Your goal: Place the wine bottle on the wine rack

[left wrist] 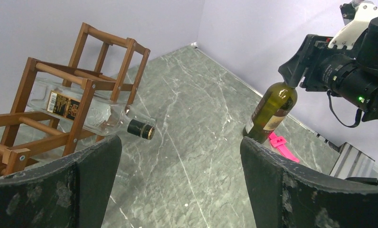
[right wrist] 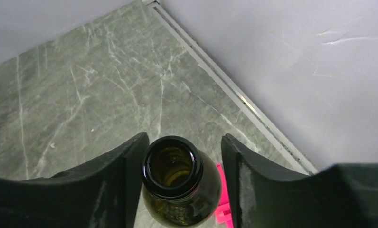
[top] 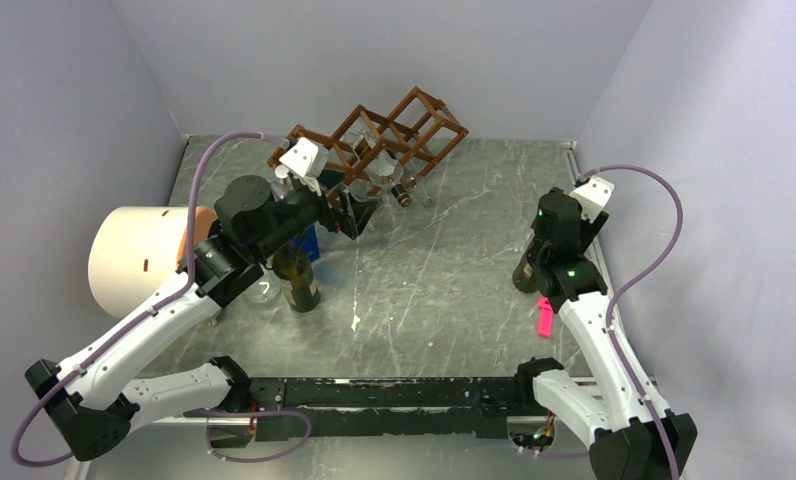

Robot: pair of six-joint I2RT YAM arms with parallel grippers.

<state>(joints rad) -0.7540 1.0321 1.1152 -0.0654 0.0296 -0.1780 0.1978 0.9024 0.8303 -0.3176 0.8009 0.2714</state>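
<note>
Wine bottle (left wrist: 271, 111): olive-green glass, upright on the bench (left wrist: 192, 95) near its right edge, well apart from the wine rack (left wrist: 82, 114) at the far left. Mouth open, no cork; looks empty, so probably light for its size, but rigid, smooth and breakable. Right end effector (right wrist: 183, 142) straddles the neck just under the lip, one finger against the glass, a gap showing on the other side; not yet clamped, as far as I can judge. The neck below the lip ring seems the sensible hold, since the ring should check slipping; the body is likely to swing when tipped level for a cell. Left end effector (left wrist: 180, 141) spread wide, nothing between, facing the rack. A clear bottle (left wrist: 108, 118) with a black cap already lies in one cell. Its dark-and-gold label (left wrist: 63, 105) and the green bottle's tan label are unreadable. Pink object (left wrist: 282, 145) lies just beside the green bottle's base.
</note>
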